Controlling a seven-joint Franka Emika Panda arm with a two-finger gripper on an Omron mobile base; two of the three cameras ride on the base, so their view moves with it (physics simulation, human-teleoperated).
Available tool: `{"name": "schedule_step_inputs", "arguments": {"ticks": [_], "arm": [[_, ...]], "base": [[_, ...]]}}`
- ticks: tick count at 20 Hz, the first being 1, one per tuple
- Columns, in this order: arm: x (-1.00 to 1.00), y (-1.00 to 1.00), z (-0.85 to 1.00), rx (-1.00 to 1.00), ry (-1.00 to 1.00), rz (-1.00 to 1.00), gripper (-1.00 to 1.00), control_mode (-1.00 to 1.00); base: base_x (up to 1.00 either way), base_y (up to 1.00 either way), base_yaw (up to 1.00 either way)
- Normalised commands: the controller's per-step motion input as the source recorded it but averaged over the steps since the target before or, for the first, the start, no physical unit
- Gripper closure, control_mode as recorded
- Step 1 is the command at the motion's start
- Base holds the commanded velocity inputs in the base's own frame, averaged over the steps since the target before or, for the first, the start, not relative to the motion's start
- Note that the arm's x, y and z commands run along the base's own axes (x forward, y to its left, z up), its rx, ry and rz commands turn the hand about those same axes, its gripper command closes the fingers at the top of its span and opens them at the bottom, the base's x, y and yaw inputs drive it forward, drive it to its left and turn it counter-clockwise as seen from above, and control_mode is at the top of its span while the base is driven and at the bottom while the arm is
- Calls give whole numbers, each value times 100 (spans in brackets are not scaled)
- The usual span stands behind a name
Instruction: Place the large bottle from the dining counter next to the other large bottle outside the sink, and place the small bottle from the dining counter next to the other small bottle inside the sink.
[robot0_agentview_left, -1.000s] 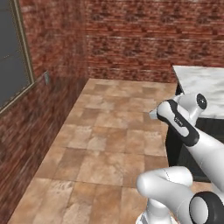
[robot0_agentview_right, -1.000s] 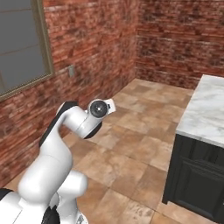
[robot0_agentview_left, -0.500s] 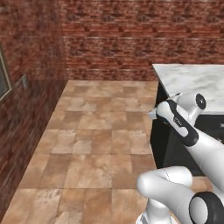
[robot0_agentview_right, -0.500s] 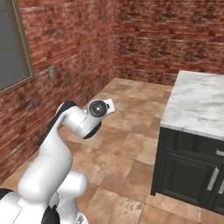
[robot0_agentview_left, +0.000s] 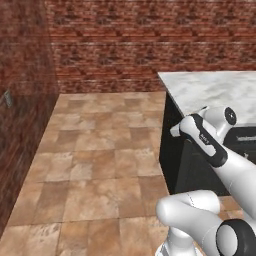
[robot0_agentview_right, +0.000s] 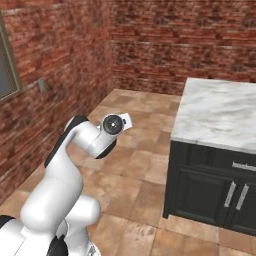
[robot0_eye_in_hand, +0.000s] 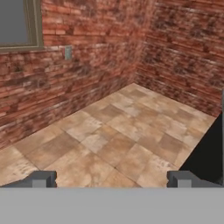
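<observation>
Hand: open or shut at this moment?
Open. In the hand view the hand has its two dark fingertips far apart at the bottom, with only bare floor between them.

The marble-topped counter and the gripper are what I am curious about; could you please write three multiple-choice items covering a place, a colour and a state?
1. In the right base view, the counter stands:
A. right of the arm
B. left of the arm
C. behind the window

2. The cabinet under the counter is:
A. white
B. red
C. black

3. The gripper is:
A. shut on a bottle
B. open, holding nothing
C. shut, empty

Key: 1 A, its marble top fills the right side. 2 C, the doors are dark. 3 B, the hand view shows the fingertips wide apart over bare floor tiles.
</observation>
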Motion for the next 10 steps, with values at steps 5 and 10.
{"name": "schedule_step_inputs", "arguments": {"ticks": [5, 10], "arm": [[0, 0, 0, 0, 0, 0, -100, 100], [0, 0, 0, 0, 0, 0, -100, 100]], "base": [[27, 32, -19], [41, 39, -19]]}}
